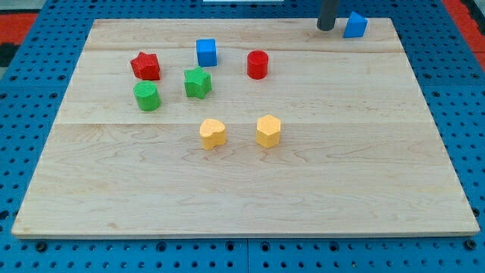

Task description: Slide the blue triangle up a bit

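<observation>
The blue triangle (355, 25) sits near the top right corner of the wooden board (341, 174). My tip (326, 28) stands just to its left, close beside it with a narrow gap, at the board's top edge. The rod rises out of the view's top.
A blue cube (206, 52), a red cylinder (258, 64), a red star (145, 66), a green star (197, 83) and a green cylinder (147, 96) lie at the upper left. A yellow heart (213, 133) and a yellow hexagon (268, 130) lie mid-board.
</observation>
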